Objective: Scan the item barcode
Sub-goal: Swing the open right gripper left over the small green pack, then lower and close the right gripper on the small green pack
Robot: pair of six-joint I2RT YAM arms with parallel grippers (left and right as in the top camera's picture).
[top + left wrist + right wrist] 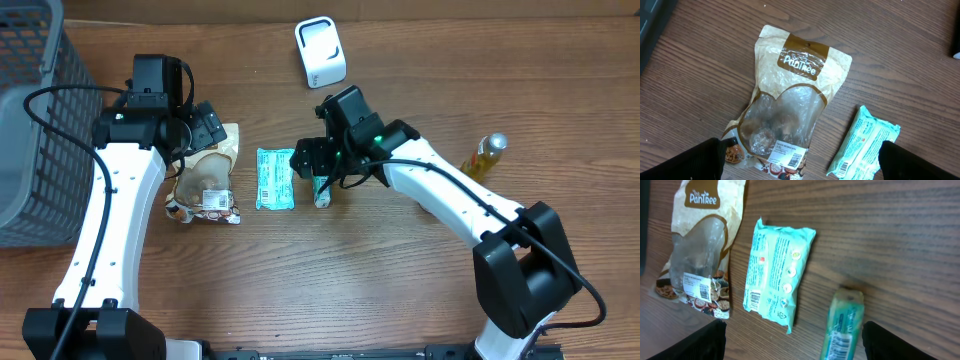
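**Both grippers spread wide over goods on the table**

The right gripper (794, 330) hung with its jaws wide apart and nothing between its fingers (700, 340) but air. Beneath it lay a green tube (842, 325), flat on the wooden table (400, 280), nearer one finger than the other and touched by neither. A printed barcode faced up near the tube's lower end in the wrist view. Just beside the tube lay a teal packet (775, 275), also flat, with its own barcode showing. The left gripper (802, 150) was likewise fully spread and empty, poised above a tan snack bag (795, 75) with a clear window and a white barcode label at its foot. From above, the packet sat between the bag and the tube. Farther back stood a white scanner (320, 52), well apart from all three. A small bottle (483, 155) lay beside the right arm, and a grey basket (40, 120) filled the left edge.
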